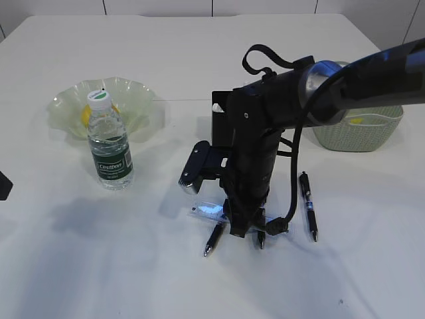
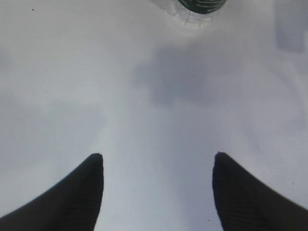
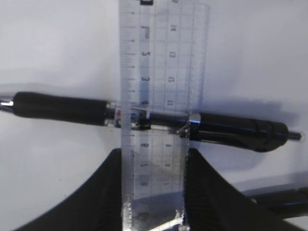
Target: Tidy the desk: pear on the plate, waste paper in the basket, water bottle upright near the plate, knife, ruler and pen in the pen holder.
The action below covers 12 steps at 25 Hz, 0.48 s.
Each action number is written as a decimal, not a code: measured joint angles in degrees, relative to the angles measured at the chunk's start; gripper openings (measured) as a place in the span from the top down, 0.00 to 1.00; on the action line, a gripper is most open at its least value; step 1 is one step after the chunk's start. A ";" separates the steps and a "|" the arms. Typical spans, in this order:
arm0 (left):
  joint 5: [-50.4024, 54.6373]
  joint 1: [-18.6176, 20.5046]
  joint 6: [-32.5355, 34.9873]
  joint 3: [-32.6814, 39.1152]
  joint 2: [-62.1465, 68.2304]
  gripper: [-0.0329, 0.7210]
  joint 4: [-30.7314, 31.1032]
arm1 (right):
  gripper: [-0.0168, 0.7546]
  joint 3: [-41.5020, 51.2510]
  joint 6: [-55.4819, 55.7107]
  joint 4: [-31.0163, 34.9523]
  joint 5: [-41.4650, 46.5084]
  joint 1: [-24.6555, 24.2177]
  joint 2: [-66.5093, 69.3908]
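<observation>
My right gripper (image 1: 244, 229) reaches down to the desk (image 1: 133, 266) at the middle. In the right wrist view the gripper (image 3: 154, 151) presses both fingers against the long edges of the clear ruler (image 3: 161, 57), which lies across a black pen (image 3: 62, 108). The ruler (image 1: 206, 211) juts out left of the fingers. The water bottle (image 1: 109, 143) stands upright in front of the plate (image 1: 129, 93), where a bit of the yellow pear (image 1: 85, 117) shows. My left gripper (image 2: 157, 155) hangs open over bare desk. The knife is out of view.
The black pen holder (image 1: 221, 123) stands behind the right arm. The basket (image 1: 358, 129) at the back right holds something yellow (image 1: 356, 121). A second pen (image 1: 309, 206) lies right of the gripper. The bottle's base (image 2: 197, 7) shows ahead of the left gripper.
</observation>
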 joint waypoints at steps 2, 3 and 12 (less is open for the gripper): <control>0.00 0.00 0.00 0.00 0.00 0.29 0.00 | 0.61 0.00 1.05 0.00 0.20 0.00 -0.22; 0.00 0.00 0.00 0.00 0.00 0.29 0.00 | 0.61 0.00 1.23 0.00 0.29 0.00 -0.49; 0.00 0.00 0.00 0.00 0.00 0.29 -0.89 | 0.61 0.00 6.15 0.00 0.73 0.00 -9.14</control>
